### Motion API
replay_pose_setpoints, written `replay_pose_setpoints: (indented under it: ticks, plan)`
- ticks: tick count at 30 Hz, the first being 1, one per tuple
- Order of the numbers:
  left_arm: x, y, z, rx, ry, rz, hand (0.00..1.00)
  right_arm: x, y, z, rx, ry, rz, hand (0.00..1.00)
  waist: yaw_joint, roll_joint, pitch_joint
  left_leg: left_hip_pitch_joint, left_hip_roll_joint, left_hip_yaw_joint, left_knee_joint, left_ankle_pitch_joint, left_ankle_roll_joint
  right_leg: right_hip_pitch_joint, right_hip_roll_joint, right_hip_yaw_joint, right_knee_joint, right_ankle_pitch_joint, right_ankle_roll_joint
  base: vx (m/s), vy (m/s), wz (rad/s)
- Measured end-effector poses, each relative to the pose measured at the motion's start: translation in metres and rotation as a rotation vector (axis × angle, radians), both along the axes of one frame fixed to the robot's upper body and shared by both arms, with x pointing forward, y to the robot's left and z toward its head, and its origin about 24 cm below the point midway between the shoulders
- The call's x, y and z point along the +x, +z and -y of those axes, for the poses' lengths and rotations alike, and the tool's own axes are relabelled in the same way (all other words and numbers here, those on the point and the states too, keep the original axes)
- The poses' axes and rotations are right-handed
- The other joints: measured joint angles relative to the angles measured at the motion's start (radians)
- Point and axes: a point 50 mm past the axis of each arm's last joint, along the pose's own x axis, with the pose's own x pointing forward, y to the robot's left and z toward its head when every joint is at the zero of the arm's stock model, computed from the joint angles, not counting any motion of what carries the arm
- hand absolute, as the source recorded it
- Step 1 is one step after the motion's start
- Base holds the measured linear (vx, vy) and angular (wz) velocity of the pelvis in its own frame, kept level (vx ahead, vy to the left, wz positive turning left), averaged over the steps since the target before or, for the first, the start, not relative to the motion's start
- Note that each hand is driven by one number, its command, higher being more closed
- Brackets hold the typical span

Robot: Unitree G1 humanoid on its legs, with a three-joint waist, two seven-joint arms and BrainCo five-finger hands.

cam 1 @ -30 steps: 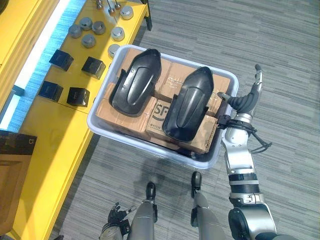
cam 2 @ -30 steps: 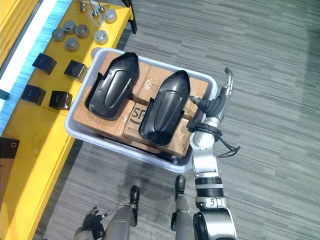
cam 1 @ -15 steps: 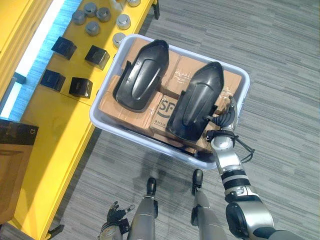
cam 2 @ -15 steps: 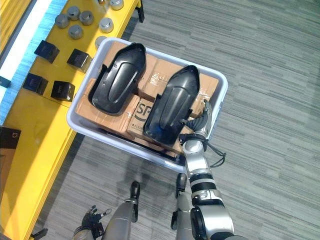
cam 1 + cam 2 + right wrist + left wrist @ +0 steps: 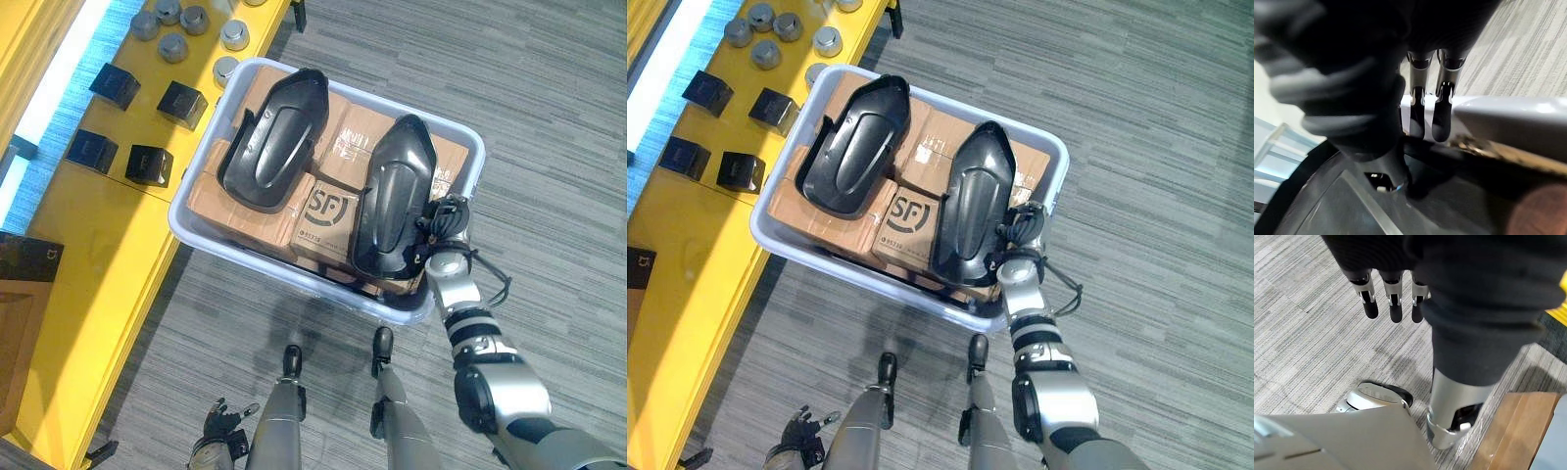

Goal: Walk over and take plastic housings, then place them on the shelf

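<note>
**Housings pick-up: walk done, first grasp not yet made, shelf placement all to do**

- Left hand (image 5: 221,431): hangs low beside the robot, over the grey floor; fingers (image 5: 1391,301) straight and loosely spread, holding nothing.
- Right hand (image 5: 443,217): at the tub's near right corner, reaching in over the right rim. Fingers (image 5: 1443,105) partly curled, dark tips against the edge of the right housing, just inside the tub wall. They are closing round the part, so this reads as a grasp forming rather than a finished hold.
- Tub (image 5: 294,282): pale grey, directly in front of the robot, packed with cardboard boxes (image 5: 328,208) that carry the parts.
- Right housing (image 5: 392,196): black plastic shell, lying lengthwise along the tub's right side on the boxes. Not lifted.
- Left housing (image 5: 274,137): matching black shell along the tub's left side, toward the far left corner. Untouched.
- Yellow shelf (image 5: 108,264): touching the tub's left edge and running far-left. Holds black cubes (image 5: 149,163) and, farther off, grey round metal parts (image 5: 176,45); no housing on it.

Judged status: approach complete. Remaining are completing the grasp on the right housing, lifting it out, carrying it to the shelf, then the same for the left one
</note>
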Motion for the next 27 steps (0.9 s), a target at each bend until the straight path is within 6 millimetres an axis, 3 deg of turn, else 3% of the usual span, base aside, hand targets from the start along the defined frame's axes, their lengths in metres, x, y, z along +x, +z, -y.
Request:
replay_pose_setpoints:
  ticks: [6,9,12,14,20,24,27]
  plan:
    - [0.006,0.004,0.002,0.003,-0.016,0.029,0.00,0.003,0.010,0.001,-0.146,0.058,-0.026,1.00,0.000,-0.001,0.000,0.012,0.000,0.003,0.000,0.001,0.001,0.008,0.000,0.000,0.000,0.004,-0.002,0.05,0.026,-0.02]
    - [0.022,0.018,0.014,-0.005,-0.054,0.135,0.00,0.000,0.023,0.003,-0.228,0.067,0.021,1.00,-0.001,-0.001,0.000,0.036,-0.002,0.005,-0.005,0.002,0.002,0.030,-0.002,-0.001,0.000,0.004,-0.002,0.06,0.035,0.00]
    - [0.045,0.055,0.032,-0.037,-0.080,0.367,0.00,-0.010,0.037,0.017,-0.344,0.032,0.094,1.00,-0.003,-0.001,0.000,0.071,-0.006,0.000,-0.021,0.004,0.005,0.065,-0.009,-0.012,-0.004,0.003,-0.001,0.03,0.045,0.10]
    - [0.059,0.099,0.039,-0.054,-0.062,0.596,0.00,-0.017,0.040,0.024,-0.425,0.007,0.116,1.00,-0.012,-0.001,0.000,0.101,-0.014,-0.004,-0.042,0.009,0.007,0.092,-0.015,-0.022,-0.006,0.001,0.001,0.01,0.032,0.13]
    - [0.067,0.190,0.044,-0.031,-0.038,0.998,0.00,-0.024,0.018,0.021,-0.505,0.024,0.076,1.00,-0.024,-0.001,-0.001,0.178,-0.028,-0.012,-0.097,0.031,0.008,0.153,-0.028,-0.034,-0.007,-0.010,-0.001,0.00,0.031,0.08]
    - [0.073,0.219,0.061,-0.020,-0.106,1.112,0.00,-0.026,0.024,0.011,-0.492,0.046,0.120,1.00,-0.025,-0.003,-0.005,0.211,-0.033,-0.026,-0.140,0.057,0.003,0.178,-0.032,-0.051,-0.013,-0.013,-0.004,0.01,0.017,0.16]
    - [0.084,0.230,0.080,-0.043,-0.181,1.145,0.00,-0.027,0.026,-0.013,-0.453,0.106,0.173,1.00,-0.025,-0.014,-0.035,0.243,-0.033,-0.026,-0.179,0.075,0.001,0.196,-0.031,-0.053,-0.025,-0.012,-0.005,0.04,0.011,0.03]
